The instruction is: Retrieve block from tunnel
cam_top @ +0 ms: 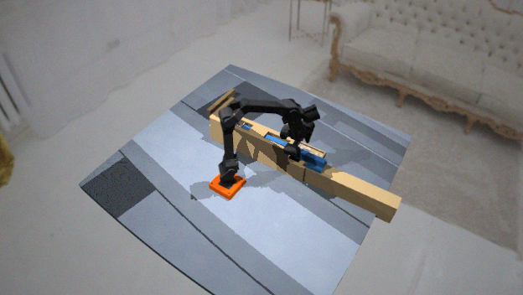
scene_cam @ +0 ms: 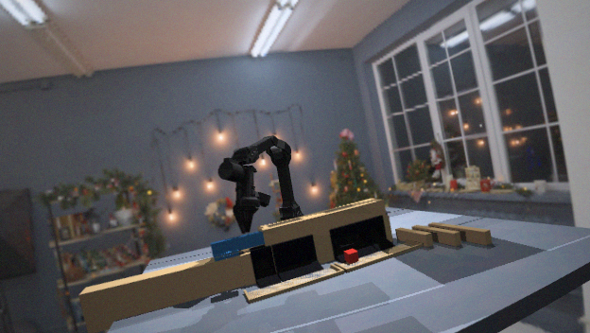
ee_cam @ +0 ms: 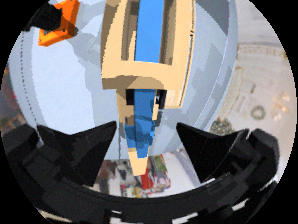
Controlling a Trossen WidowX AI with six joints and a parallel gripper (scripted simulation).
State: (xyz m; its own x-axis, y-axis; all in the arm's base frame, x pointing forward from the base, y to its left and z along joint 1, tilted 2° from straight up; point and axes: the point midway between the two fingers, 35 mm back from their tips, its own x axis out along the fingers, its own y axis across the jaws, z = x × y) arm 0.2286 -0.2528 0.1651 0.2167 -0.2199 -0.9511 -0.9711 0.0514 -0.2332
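The wooden tunnel (cam_top: pixel 260 156) (scene_cam: pixel 322 243) (ee_cam: pixel 135 68) has slots in its top, through which blue shows. The blue handle (cam_top: pixel 313 161) (scene_cam: pixel 236 245) (ee_cam: pixel 144 106) sticks out of the tunnel's end, over a long wooden beam. The small red block (scene_cam: pixel 351 255) is at the right-hand side opening, at the low ledge along the tunnel; it is hidden in the top view and the wrist view. My gripper (cam_top: pixel 296 148) (scene_cam: pixel 245 231) (ee_cam: pixel 147 125) points down by the handle and is open wide. In the wrist view its fingers stand apart to either side of the handle, not touching it.
The long beam (cam_top: pixel 360 187) (scene_cam: pixel 165 284) runs outward from the tunnel's handle end. Several loose wooden rods (cam_top: pixel 222 100) (scene_cam: pixel 437 235) lie beyond the other end. The low ledge (scene_cam: pixel 293 282) runs along the tunnel's open side. The arm's orange base (cam_top: pixel 218 188) (ee_cam: pixel 64 27) stands on the opposite side.
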